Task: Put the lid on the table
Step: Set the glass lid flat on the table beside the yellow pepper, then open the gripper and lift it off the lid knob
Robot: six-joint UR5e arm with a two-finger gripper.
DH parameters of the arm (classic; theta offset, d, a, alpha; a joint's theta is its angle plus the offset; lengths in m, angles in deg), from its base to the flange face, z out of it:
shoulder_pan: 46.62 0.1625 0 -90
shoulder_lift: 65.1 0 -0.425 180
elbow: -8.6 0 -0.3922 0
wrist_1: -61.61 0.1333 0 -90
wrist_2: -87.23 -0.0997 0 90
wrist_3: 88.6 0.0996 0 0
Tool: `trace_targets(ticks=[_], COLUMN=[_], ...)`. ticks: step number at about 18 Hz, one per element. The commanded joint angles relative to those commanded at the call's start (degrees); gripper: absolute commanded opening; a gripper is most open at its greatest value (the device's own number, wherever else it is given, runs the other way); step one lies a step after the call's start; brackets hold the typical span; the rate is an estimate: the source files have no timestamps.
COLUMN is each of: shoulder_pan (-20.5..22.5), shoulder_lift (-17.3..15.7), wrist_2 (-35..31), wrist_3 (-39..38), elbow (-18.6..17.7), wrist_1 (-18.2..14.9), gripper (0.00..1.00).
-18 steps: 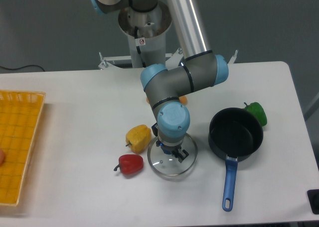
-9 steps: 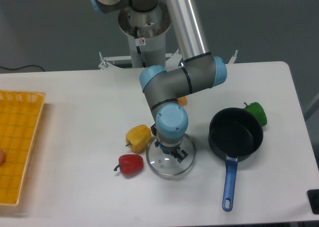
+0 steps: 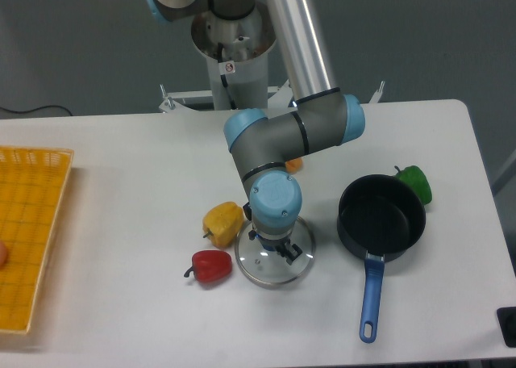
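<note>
The round clear glass lid with its thin metal rim (image 3: 274, 259) lay low on the white table (image 3: 121, 190), between yellow pepper (image 3: 223, 223) and black saucepan (image 3: 381, 215). I judged it rigid, slippery, breakable, best held by its knob; my gripper (image 3: 272, 244) was open there, jaws visible.

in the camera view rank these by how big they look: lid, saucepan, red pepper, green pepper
1. Saucepan, counting its blue handle
2. Lid; about as wide as the pan's bowl
3. Red pepper
4. Green pepper; partly hidden behind the saucepan, so its rank against the red one is unsure
</note>
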Motion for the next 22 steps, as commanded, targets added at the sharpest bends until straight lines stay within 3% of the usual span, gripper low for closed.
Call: trace_targets(ticks=[5, 7, 8, 9, 15, 19, 22], shoulder_pan=[0.0, 0.0, 0.09, 0.17, 0.79, 1.05, 2.02], shoulder_lift=[0.0, -0.09, -0.17, -0.44, -2.1, -5.0, -6.59], wrist_2=[0.0, 0.09, 0.09, 0.17, 0.53, 0.35, 0.44], wrist_3=[0.0, 0.09, 0.18, 0.09, 0.26, 1.14, 2.63], elbow=[0.0, 0.26, 0.7, 1.05, 4.21, 5.1, 4.66], wrist_1=[0.0, 0.0, -0.09, -0.26, 0.61, 6.75, 7.47], gripper=[0.75, 0.85, 0.97, 1.0, 1.0, 1.0, 1.0])
